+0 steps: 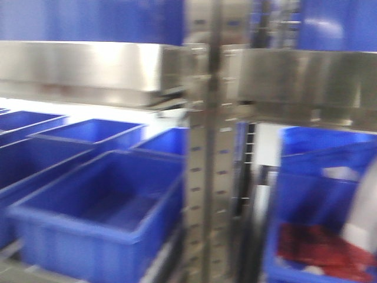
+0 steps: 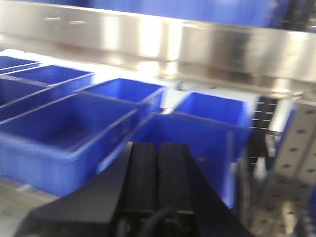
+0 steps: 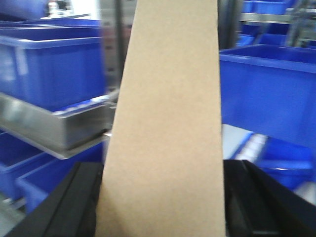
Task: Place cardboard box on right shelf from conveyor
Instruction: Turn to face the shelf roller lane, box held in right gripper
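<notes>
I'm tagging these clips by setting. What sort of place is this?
Probably a warehouse or parts storeroom. Rows of open blue plastic bins sit under stainless-steel shelves mounted on perforated metal uprights, and there is a plain cardboard box too.

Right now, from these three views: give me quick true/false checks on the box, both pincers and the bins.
1. The right pincer grips the cardboard box. True.
2. The left pincer is wide open. False: its fingers are pressed together with nothing between them.
3. The cardboard box lies on the right shelf. False: it stands upright in the right pincer, off the shelf.
4. The nearest bin in the front view is blue. True.
5. That nearest bin is packed with cartons. False: its inside looks bare, though the view is blurred.
</notes>
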You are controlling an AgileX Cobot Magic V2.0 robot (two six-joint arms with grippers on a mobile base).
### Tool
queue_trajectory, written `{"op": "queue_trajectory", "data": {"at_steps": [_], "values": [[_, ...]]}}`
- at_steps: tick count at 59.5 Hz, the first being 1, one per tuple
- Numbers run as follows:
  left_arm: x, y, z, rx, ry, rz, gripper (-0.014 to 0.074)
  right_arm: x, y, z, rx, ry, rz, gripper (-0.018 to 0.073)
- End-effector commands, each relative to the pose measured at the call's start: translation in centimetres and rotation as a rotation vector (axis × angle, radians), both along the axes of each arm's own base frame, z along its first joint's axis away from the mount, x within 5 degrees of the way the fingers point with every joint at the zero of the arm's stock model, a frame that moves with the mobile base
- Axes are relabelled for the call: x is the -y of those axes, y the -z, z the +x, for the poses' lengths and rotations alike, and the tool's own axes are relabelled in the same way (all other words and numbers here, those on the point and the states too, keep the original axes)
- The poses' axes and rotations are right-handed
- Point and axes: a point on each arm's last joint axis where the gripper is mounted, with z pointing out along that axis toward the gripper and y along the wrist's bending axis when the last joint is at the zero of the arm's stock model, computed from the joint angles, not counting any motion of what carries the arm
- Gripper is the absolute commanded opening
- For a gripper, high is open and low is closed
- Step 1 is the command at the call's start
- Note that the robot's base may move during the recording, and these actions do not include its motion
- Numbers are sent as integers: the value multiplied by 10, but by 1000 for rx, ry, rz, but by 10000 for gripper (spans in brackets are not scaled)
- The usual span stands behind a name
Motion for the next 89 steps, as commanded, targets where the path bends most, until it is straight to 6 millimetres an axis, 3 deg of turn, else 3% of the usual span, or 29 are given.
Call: {"op": "queue_trajectory", "data": {"at_steps": [1, 89], "values": [[0, -5, -1, 91, -2, -11, -115, -1, -16, 0, 113, -4, 16, 144], [0, -5, -1, 91, -4, -11, -116, -1, -16, 0, 113, -4, 16, 144]]}}
